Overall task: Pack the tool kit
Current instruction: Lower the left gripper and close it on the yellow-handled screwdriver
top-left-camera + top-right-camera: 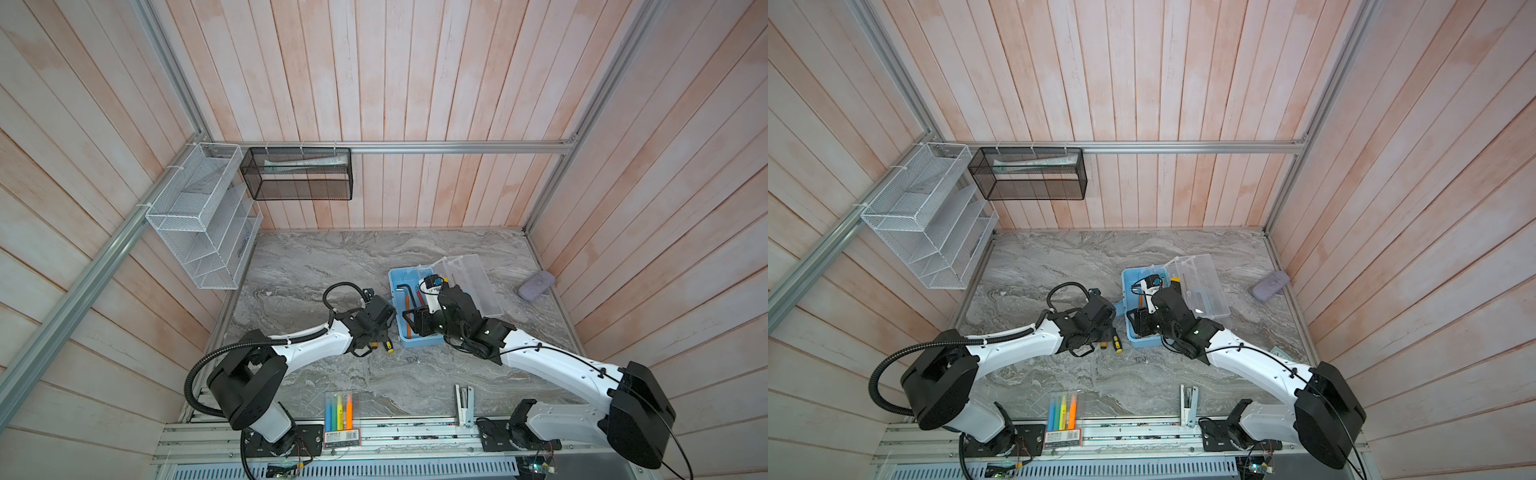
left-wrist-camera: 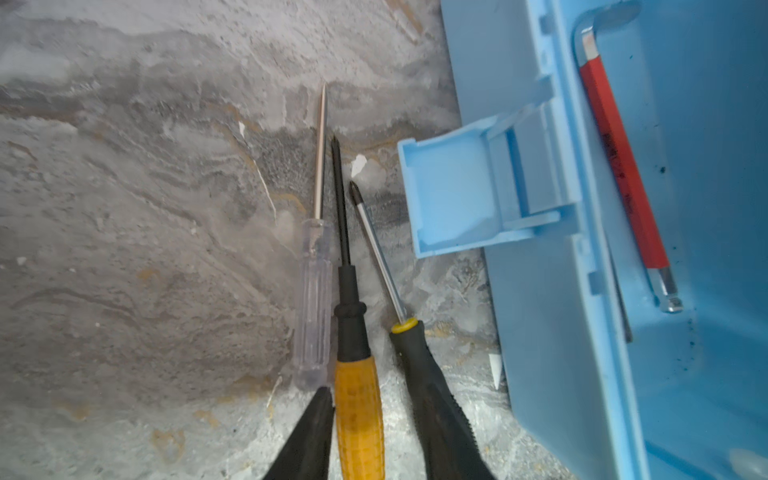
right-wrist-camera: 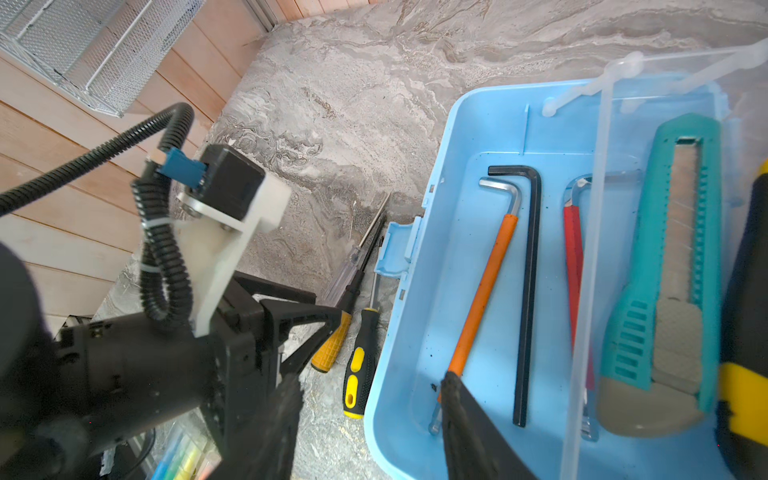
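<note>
The light blue box stands open with its clear lid swung to the right. Inside lie orange, black and red hex keys, a teal knife and a yellow-black tool. Three screwdrivers rest on the table beside the box's latch: clear-handled, orange-handled and black-yellow. My left gripper straddles the orange handle, a gap showing on one side. My right gripper is open across the box's near wall, one finger by the orange key.
A clear pack of highlighters and a white stapler lie at the front edge. A lilac case sits by the right wall. White and black wire baskets hang at the back left.
</note>
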You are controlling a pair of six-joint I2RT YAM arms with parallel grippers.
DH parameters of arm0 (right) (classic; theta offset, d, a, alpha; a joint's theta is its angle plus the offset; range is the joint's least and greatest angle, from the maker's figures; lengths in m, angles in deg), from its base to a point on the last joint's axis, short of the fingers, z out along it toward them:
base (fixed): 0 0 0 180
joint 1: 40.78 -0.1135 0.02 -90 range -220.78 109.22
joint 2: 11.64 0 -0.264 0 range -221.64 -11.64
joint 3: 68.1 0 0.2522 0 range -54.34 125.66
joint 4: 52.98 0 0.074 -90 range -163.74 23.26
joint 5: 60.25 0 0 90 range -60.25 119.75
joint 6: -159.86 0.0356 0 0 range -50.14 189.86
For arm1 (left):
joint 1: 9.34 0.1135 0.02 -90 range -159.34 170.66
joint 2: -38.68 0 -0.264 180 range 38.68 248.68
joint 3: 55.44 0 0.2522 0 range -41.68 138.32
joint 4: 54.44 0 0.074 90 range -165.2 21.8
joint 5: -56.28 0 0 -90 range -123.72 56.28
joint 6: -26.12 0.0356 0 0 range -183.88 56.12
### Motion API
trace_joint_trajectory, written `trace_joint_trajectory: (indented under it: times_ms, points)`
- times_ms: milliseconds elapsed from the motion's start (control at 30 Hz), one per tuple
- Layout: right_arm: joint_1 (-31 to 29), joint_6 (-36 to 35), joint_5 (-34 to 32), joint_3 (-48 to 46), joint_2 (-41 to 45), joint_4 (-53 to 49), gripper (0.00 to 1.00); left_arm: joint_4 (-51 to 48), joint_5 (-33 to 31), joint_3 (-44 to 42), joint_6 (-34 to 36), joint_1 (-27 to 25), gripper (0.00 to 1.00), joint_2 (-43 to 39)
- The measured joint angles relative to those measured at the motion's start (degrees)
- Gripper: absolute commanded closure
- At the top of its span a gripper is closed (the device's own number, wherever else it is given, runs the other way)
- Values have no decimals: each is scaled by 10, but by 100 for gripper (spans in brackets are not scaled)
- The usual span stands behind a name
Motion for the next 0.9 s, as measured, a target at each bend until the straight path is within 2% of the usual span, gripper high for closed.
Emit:
trace_joint_trajectory:
  times_ms: [900]
  points:
    - [25,6,16,-41,1,29,46,-17,-5,2,-31,-7,64,61]
